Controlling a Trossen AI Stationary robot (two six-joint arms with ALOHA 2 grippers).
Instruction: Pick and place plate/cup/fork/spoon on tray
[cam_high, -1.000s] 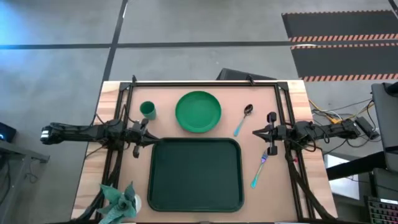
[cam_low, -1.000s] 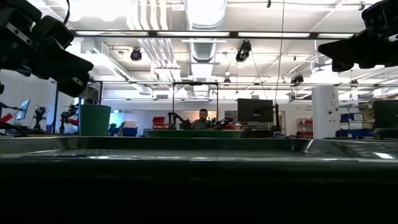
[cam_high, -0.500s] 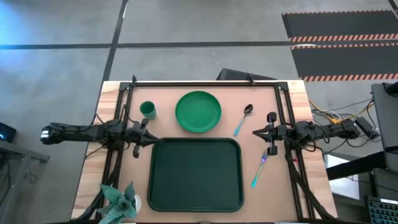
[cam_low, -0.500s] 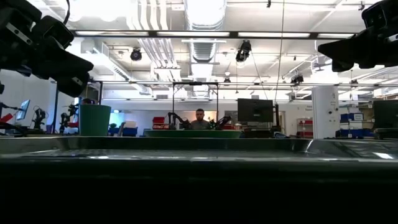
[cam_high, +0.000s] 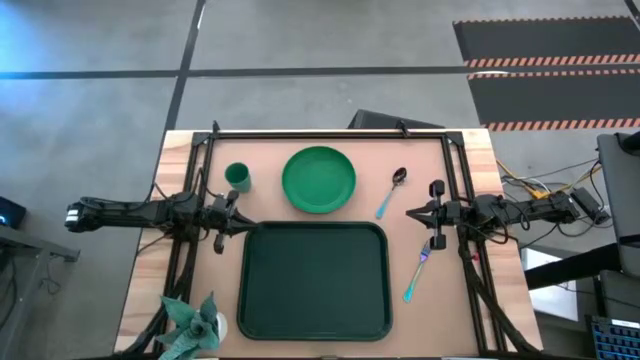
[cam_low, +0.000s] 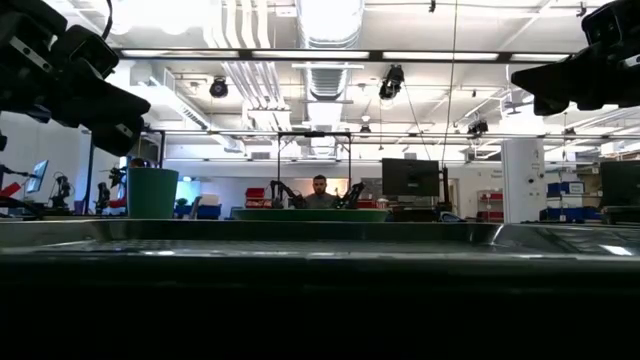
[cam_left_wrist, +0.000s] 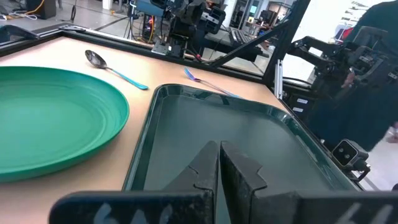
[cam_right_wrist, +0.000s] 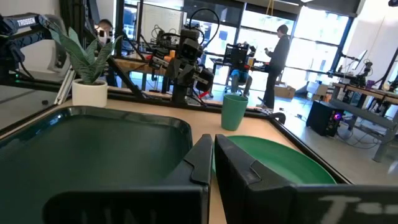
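The dark green tray (cam_high: 313, 279) lies flat at the table's near middle. Beyond it rests the round green plate (cam_high: 318, 179), with the small green cup (cam_high: 237, 177) standing upright to its left. The spoon (cam_high: 391, 192) lies right of the plate, and the fork (cam_high: 418, 270) lies right of the tray. My left gripper (cam_high: 243, 222) hovers shut off the tray's far left corner, pointing level at the tray (cam_left_wrist: 236, 130). My right gripper (cam_high: 410, 213) hovers shut above the table between spoon and fork, pointing left across the tray (cam_right_wrist: 93, 143).
A potted plant (cam_high: 195, 322) in a white pot stands at the near left corner of the table. A black frame (cam_high: 330, 132) runs along the far edge and both sides. People stand in the room beyond the table.
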